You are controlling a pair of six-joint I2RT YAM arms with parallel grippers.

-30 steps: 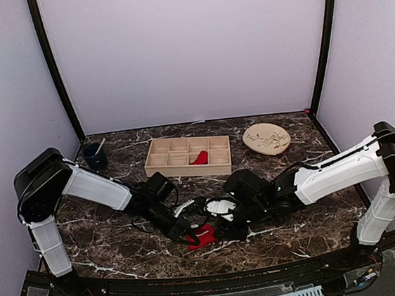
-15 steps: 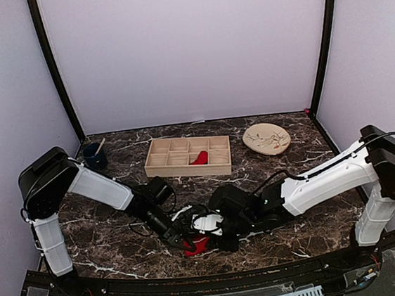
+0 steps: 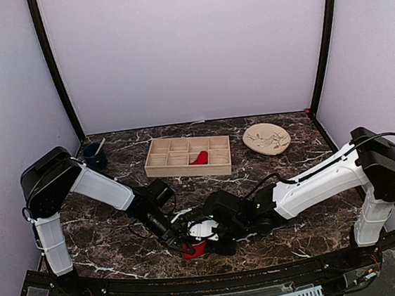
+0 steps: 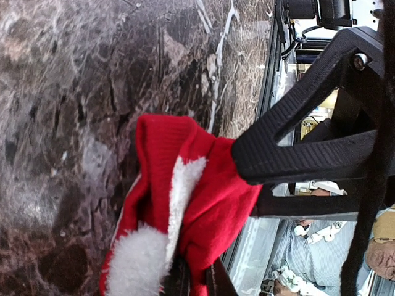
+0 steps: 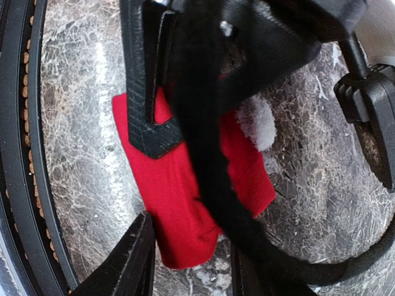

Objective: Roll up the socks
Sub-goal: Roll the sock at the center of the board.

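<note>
The red sock (image 3: 194, 250) is found at the near edge of the marble table (image 3: 312, 231), just beside the black rim (image 3: 197, 279) that closes the front. Very little room is left between the sock and this rim. Behind it, toward the wooden tray (image 3: 186, 171), a wider band of open marble is seen.

The left gripper (image 3: 181, 244) is closed tight on the sock. In the left wrist view one end of the cloth is pinched between its fingertips (image 4: 185, 282), close to the white patch (image 4: 139, 265).

The right gripper (image 3: 212, 245) is held part-way open, with one jaw on each side of the sock's narrow end (image 5: 185, 240). Nothing is gripped by it. One tip is just beside the cloth edge, but whether it touches cannot be told. The two grippers are crowded together, and a black cable is laid across the sock in the right wrist view.

The sock is made of finely ribbed knit, soft and folded into a bunch, and the patch is fluffy. The marble is dark brown, glossy, with white veins.

The tray is of pale wood and is divided into small square compartments. A second red sock (image 3: 199, 158) is kept in one compartment, right of the middle. A round cream plate (image 3: 266, 138) is placed at the far right, and a blue cup (image 3: 95, 159) at the far left.
</note>
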